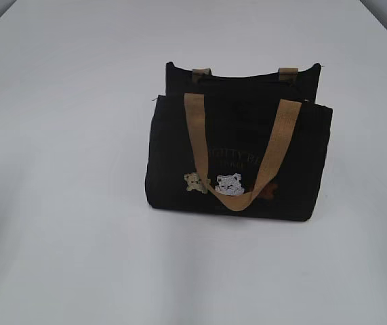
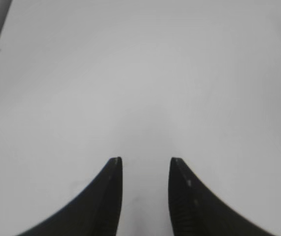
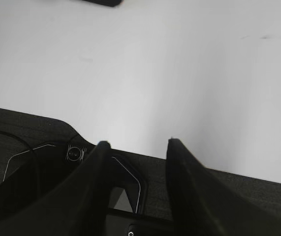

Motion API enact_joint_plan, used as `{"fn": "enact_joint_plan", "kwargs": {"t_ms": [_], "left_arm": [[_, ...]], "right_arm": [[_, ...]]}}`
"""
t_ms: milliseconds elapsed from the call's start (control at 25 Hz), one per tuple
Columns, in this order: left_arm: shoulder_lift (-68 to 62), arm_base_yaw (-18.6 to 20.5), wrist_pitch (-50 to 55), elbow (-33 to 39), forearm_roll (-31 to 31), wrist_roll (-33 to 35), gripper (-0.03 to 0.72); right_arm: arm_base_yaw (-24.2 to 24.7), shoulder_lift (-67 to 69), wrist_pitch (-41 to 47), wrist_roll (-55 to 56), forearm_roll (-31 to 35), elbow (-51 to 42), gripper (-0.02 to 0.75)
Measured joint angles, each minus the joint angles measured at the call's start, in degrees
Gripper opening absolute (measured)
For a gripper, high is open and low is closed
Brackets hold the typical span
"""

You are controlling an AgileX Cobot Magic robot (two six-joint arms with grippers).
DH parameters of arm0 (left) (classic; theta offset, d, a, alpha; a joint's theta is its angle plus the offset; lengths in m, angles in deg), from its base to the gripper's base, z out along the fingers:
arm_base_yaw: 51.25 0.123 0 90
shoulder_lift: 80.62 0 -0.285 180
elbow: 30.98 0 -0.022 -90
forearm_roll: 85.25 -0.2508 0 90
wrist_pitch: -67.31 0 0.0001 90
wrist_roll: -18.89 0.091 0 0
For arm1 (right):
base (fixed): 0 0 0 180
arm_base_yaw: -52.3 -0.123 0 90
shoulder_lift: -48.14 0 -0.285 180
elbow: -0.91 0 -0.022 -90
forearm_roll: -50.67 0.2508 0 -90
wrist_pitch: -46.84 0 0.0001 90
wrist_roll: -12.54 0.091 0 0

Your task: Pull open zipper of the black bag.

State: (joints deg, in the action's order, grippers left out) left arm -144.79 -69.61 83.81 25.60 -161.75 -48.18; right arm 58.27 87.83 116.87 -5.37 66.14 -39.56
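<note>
The black bag point(image 1: 237, 145) stands upright at the middle of the white table, its front with the cartoon bears point(image 1: 228, 184) facing the exterior view. One tan handle point(image 1: 240, 152) hangs down over the front; the other's ends show at the back panel. The zipper lies along the dark top of the bag, and I cannot make out its line or pull. Neither arm shows in the exterior view. My left gripper point(image 2: 145, 160) hangs open over bare table. My right gripper point(image 3: 138, 142) is open too, with nothing between its fingers, above the table's near edge.
The white table point(image 1: 64, 203) stretches wide on every side of the bag. In the right wrist view a dark base with a cable point(image 3: 27, 162) lies below the table edge. A dark sliver point(image 3: 101, 2) at that view's top edge may be the bag.
</note>
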Motion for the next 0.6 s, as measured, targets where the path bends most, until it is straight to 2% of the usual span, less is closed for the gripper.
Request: {"fn": "enact_joint_plan", "kwargs": {"t_ms": [120,240,320,400,600], "left_arm": [[-0.8,-1.1,11.0,-2.9,24.9,16.7,0.235],[-0.6,-1.3,15.3,-5.4,51.0,37.8,0.217],[0.5,-1.3,18.3,-6.3,64.8,47.7,0.211],[3.2,-1.3,21.7,-6.4,71.0,52.2,0.210],[16.7,-1.3,29.2,-8.1,76.1,54.3,0.209]], "right_arm": [[0.0,-2.1,0.0,0.0,-0.3,0.0,0.295],[0.0,-3.4,0.0,0.0,-0.3,0.0,0.295],[0.0,-4.4,0.0,0.1,-0.3,-0.1,0.295],[0.0,-5.9,0.0,0.2,-0.3,-0.3,0.295],[0.0,-10.7,0.1,0.5,-0.4,-5.3,0.294]]}}
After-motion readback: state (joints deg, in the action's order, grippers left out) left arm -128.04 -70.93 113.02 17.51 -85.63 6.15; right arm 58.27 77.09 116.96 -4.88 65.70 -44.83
